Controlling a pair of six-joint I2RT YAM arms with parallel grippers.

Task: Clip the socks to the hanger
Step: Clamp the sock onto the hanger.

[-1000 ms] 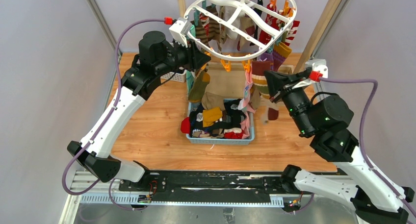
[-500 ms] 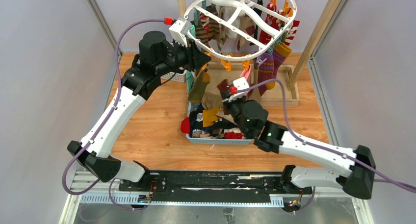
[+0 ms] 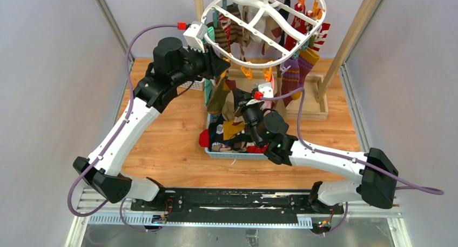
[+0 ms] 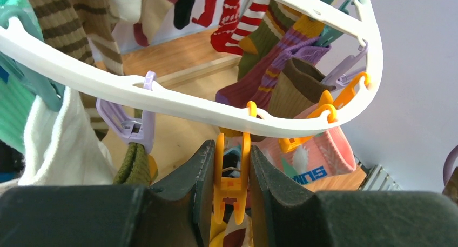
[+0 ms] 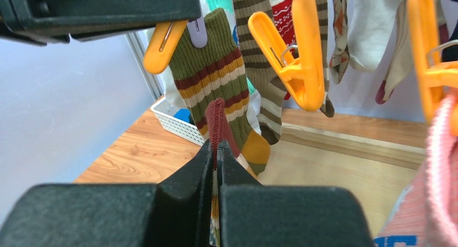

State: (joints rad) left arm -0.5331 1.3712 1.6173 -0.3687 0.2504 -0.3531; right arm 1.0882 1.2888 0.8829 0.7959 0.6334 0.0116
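The hanger (image 3: 254, 65) is a white oval ring with several socks clipped round it, hung from a wooden rack. In the left wrist view its rim (image 4: 189, 109) curves just above my left gripper (image 4: 232, 149), which is shut on an orange clothespin (image 4: 232, 171) dangling from the rim and squeezes its handles. My right gripper (image 5: 217, 147) is shut on the dark red cuff of a striped sock (image 5: 217, 114), held upright just below the left gripper's pin. From above, the right gripper (image 3: 237, 95) sits under the hanger's near rim, close to the left gripper (image 3: 224, 67).
A blue basket (image 3: 243, 154) full of loose socks lies on the table under both grippers. A white lattice basket (image 3: 192, 85) stands behind the left arm. The wooden rack's post (image 3: 351, 36) rises at the right. An olive striped sock (image 5: 216, 68) and other orange pins (image 5: 302, 68) hang close ahead.
My right arm has swung from the right side to the middle and come down with the sock to just under the hanger's near rim. The left gripper kept its hold on the pin.
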